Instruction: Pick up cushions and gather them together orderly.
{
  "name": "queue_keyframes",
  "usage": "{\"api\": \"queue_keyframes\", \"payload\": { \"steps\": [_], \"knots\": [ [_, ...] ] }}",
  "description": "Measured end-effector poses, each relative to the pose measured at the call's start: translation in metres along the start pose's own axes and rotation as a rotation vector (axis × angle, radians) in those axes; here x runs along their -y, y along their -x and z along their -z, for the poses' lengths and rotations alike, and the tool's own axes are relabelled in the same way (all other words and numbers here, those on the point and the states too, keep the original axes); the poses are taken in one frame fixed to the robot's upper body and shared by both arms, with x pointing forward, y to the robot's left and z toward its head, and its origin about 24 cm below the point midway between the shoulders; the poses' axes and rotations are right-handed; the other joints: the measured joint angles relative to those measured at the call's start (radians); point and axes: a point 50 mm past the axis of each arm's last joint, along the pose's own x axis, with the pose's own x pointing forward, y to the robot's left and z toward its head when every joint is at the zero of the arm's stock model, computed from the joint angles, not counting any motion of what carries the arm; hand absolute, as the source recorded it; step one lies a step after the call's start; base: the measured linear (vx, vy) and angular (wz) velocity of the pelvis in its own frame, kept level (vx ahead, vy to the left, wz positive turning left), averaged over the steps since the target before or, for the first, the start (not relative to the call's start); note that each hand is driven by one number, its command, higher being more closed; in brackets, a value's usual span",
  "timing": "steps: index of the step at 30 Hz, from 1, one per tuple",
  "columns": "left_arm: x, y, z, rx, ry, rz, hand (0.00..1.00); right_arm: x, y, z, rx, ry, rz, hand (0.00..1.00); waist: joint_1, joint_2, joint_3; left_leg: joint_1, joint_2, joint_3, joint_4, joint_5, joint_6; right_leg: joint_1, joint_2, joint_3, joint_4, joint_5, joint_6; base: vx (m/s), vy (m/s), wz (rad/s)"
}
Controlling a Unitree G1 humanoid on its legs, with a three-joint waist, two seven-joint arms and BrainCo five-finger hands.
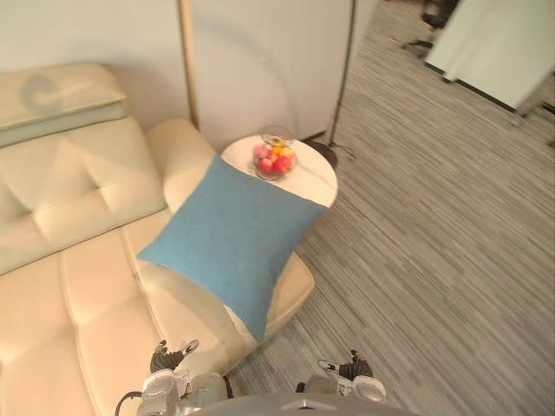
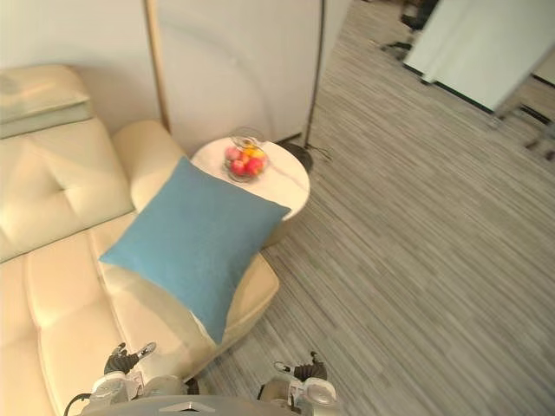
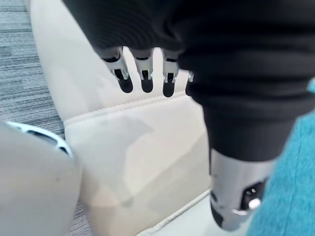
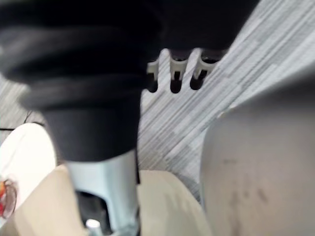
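Note:
A blue square cushion [image 1: 232, 236] lies tilted on the seat end of a cream leather sofa [image 1: 78, 295], its top corner leaning by the armrest [image 1: 182, 156]. A pale cream headrest sits on top of the sofa back at the far left. My left hand [image 1: 167, 358] hangs low in front of the sofa's front edge, fingers [image 3: 145, 76] relaxed and holding nothing; the blue cushion's edge [image 3: 290, 191] shows beside its thumb. Over the carpet, below the cushion's lower corner, my right hand [image 1: 351, 371] is also open, fingers [image 4: 174, 73] straight and empty.
A round white side table [image 1: 316, 178] stands just beyond the armrest with a glass bowl of fruit [image 1: 274, 160] on it. A floor lamp's pole [image 1: 345, 74] rises behind the table. Grey striped carpet [image 1: 434, 243] stretches to the right.

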Motion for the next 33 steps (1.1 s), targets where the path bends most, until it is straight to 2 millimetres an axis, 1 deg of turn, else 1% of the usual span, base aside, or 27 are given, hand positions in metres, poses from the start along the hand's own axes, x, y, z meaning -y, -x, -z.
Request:
{"api": "queue_keyframes", "payload": {
  "steps": [1,2,3,4,5,6,7,8,10,14,16,17,18,19,20,21,22,23,24,25,26,27,29,30,31,32,33],
  "knots": [
    [0.0,0.0,0.0,-0.001,0.002,-0.001,0.0,0.0,0.0,0.0,0.002,-0.002,0.001,0.0,-0.002,0.002,-0.001,0.006,-0.006,-0.032,-0.011,0.002,-0.003,-0.007,0.023,0.033,-0.064,-0.01,-0.001,0.1,-0.097,1.12],
    [0.001,0.0,-0.001,0.001,0.005,0.001,0.0,0.001,0.0,0.0,0.003,-0.003,0.003,0.0,-0.009,0.003,-0.002,0.006,-0.013,-0.093,-0.014,-0.001,-0.015,-0.012,0.067,0.115,-0.197,-0.016,-0.014,0.16,-0.212,1.33],
    [0.001,0.0,-0.001,0.003,0.011,0.0,0.0,0.001,0.0,0.0,0.002,-0.002,0.004,0.0,-0.009,0.003,-0.002,0.005,-0.016,-0.133,-0.012,-0.003,-0.025,-0.013,0.091,0.168,-0.287,-0.01,-0.022,0.17,-0.24,1.29],
    [0.001,0.0,-0.001,0.0,0.015,-0.004,0.0,0.001,0.0,0.001,-0.001,-0.002,0.004,0.0,-0.008,0.003,-0.002,0.004,-0.019,-0.158,-0.011,-0.006,-0.036,-0.006,0.1,0.192,-0.353,0.008,-0.033,0.19,-0.294,1.11],
    [-0.003,0.0,0.001,-0.005,0.026,-0.017,0.0,0.001,0.001,0.005,-0.014,-0.003,0.003,0.0,-0.009,-0.01,-0.006,0.001,-0.036,-0.199,-0.001,-0.016,-0.055,0.014,0.091,0.197,-0.458,0.09,-0.055,0.13,-0.234,1.01],
    [-0.003,0.0,0.002,-0.014,0.045,-0.026,0.0,0.001,0.002,0.009,-0.023,-0.006,0.001,0.0,-0.003,-0.022,-0.012,0.002,-0.043,-0.222,0.014,-0.029,-0.071,0.018,0.078,0.178,-0.459,0.101,-0.035,0.2,-0.358,0.98],
    [0.001,0.002,0.007,-0.032,0.065,-0.021,0.0,0.005,0.001,0.007,-0.019,-0.002,0.014,0.0,-0.002,0.011,-0.017,-0.001,-0.02,-0.24,0.022,-0.033,-0.081,0.031,0.094,0.149,-0.462,0.091,-0.05,0.18,-0.292,0.61],
    [0.004,0.003,0.011,-0.044,0.082,-0.018,0.0,0.008,0.0,0.005,-0.013,0.005,0.02,0.0,0.001,0.02,-0.019,-0.002,-0.004,-0.247,0.022,-0.04,-0.091,0.029,0.106,0.134,-0.471,0.089,-0.053,0.21,-0.313,0.33],
    [0.01,0.006,0.018,-0.071,0.121,-0.017,0.0,0.016,-0.002,0.001,0.0,0.02,0.037,0.0,0.005,0.068,-0.024,0.0,0.042,-0.266,-0.016,-0.031,-0.117,0.054,0.145,0.1,-0.529,0.106,-0.078,0.14,-0.213,0.16],
    [0.009,0.006,0.016,-0.068,0.127,-0.019,0.0,0.016,0.0,0.005,-0.004,0.015,0.044,0.0,-0.005,0.065,-0.022,0.012,0.081,-0.27,-0.045,-0.008,-0.149,0.115,0.168,0.032,-0.584,0.115,-0.092,0.1,-0.15,0.4],
    [0.008,0.003,0.01,-0.048,0.122,-0.021,0.0,0.016,0.001,0.002,0.015,0.004,0.054,0.0,-0.007,0.051,-0.014,-0.004,0.088,-0.246,-0.03,0.009,-0.156,0.127,0.16,-0.003,-0.59,0.116,-0.094,0.03,-0.068,0.55],
    [0.006,0.002,0.006,-0.038,0.118,-0.024,0.0,0.013,0.003,-0.002,0.034,-0.025,0.058,0.0,-0.009,0.039,-0.007,-0.018,0.102,-0.163,-0.009,0.013,-0.149,0.132,0.147,-0.023,-0.595,0.119,-0.098,-0.01,-0.006,0.38],
    [0.006,0.001,0.004,-0.031,0.118,-0.023,0.0,0.013,0.003,-0.004,0.041,-0.032,0.061,0.0,-0.011,0.038,-0.006,-0.022,0.113,-0.113,-0.004,0.011,-0.143,0.133,0.145,-0.028,-0.595,0.12,-0.099,-0.05,0.025,0.26],
    [0.006,0.001,0.004,-0.031,0.113,-0.021,0.0,0.014,0.004,-0.007,0.058,-0.047,0.073,0.0,-0.011,0.039,-0.007,-0.024,0.137,-0.016,0.016,-0.004,-0.119,0.134,0.143,-0.033,-0.59,0.121,-0.1,-0.09,0.071,-0.02],
    [0.007,0.001,0.003,-0.024,0.098,-0.013,0.0,0.016,0.005,-0.012,0.082,-0.064,0.094,0.0,-0.01,0.038,-0.007,-0.025,0.151,0.058,0.034,-0.01,-0.111,0.134,0.137,-0.025,-0.586,0.122,-0.098,-0.08,0.064,-0.1],
    [0.007,0.001,0.002,-0.021,0.094,-0.011,0.0,0.017,0.006,-0.013,0.091,-0.066,0.099,0.0,-0.011,0.038,-0.008,-0.025,0.147,0.063,0.032,-0.009,-0.111,0.133,0.134,-0.02,-0.587,0.122,-0.093,-0.1,0.098,-0.2],
    [0.007,0.001,0.0,-0.01,0.081,-0.008,0.0,0.019,0.007,-0.015,0.105,-0.071,0.105,0.0,-0.018,0.03,-0.014,-0.029,0.132,0.064,0.013,-0.004,-0.109,0.127,0.126,-0.006,-0.596,0.125,-0.086,-0.08,0.077,-0.1],
    [0.007,0.001,-0.001,0.001,0.055,0.002,0.0,0.022,0.009,-0.014,0.108,-0.073,0.114,0.0,-0.024,0.027,-0.03,-0.027,0.108,0.063,-0.033,0.015,-0.11,0.113,0.112,0.002,-0.61,0.131,-0.078,-0.11,0.123,0.04],
    [0.01,0.001,-0.003,0.011,0.026,0.02,0.0,0.027,0.011,-0.014,0.12,-0.08,0.131,0.0,-0.032,0.01,-0.054,-0.015,0.087,0.063,-0.095,0.04,-0.106,0.113,0.103,0.004,-0.638,0.148,-0.076,-0.04,0.101,0.13],
    [0.014,0.002,-0.005,0.024,-0.004,0.044,0.0,0.035,0.013,-0.013,0.126,-0.093,0.159,0.0,-0.035,0.006,-0.061,0.005,0.072,0.064,-0.154,0.07,-0.101,0.123,0.097,0.005,-0.668,0.166,-0.071,-0.02,0.108,0.1],
    [0.018,0.002,-0.007,0.036,-0.042,0.069,0.0,0.045,0.015,-0.018,0.153,-0.1,0.198,0.0,-0.039,0.0,-0.064,0.023,0.057,0.064,-0.202,0.101,-0.101,0.132,0.096,0.012,-0.698,0.188,-0.066,0.01,0.062,-0.01],
    [0.019,0.002,-0.007,0.038,-0.055,0.077,0.0,0.049,0.015,-0.021,0.17,-0.096,0.212,0.0,-0.043,-0.001,-0.064,0.027,0.054,0.065,-0.215,0.11,-0.102,0.132,0.096,0.016,-0.704,0.192,-0.066,0.0,0.052,-0.08],
    [0.025,0.004,-0.006,0.042,-0.089,0.116,0.0,0.067,0.02,-0.045,0.272,-0.049,0.279,0.0,-0.056,-0.004,-0.066,0.046,0.045,0.075,-0.26,0.136,-0.093,0.131,0.098,0.03,-0.714,0.2,-0.062,0.0,0.022,-0.11],
    [0.026,0.004,-0.007,0.044,-0.094,0.12,0.0,0.071,0.021,-0.052,0.301,-0.046,0.292,0.0,-0.057,-0.003,-0.066,0.049,0.045,0.078,-0.263,0.137,-0.093,0.131,0.101,0.033,-0.716,0.201,-0.062,0.0,0.003,-0.25],
    [0.026,0.004,-0.007,0.051,-0.101,0.126,0.0,0.081,0.025,-0.068,0.367,-0.026,0.328,0.0,-0.057,0.003,-0.062,0.06,0.045,0.095,-0.278,0.143,-0.091,0.129,0.108,0.055,-0.721,0.206,-0.062,0.0,0.005,-0.37],
    [0.025,0.006,-0.01,0.071,-0.103,0.128,0.0,0.091,0.031,-0.09,0.453,0.005,0.373,0.0,-0.06,0.011,-0.059,0.063,0.045,0.112,-0.289,0.146,-0.091,0.12,0.113,0.073,-0.726,0.212,-0.062,0.0,0.008,-0.43],
    [0.025,0.006,-0.011,0.08,-0.106,0.13,0.0,0.095,0.033,-0.098,0.485,0.023,0.39,0.0,-0.06,0.013,-0.059,0.063,0.045,0.119,-0.293,0.148,-0.09,0.114,0.114,0.081,-0.726,0.214,-0.062,0.0,0.008,-0.34]
  ]
}}
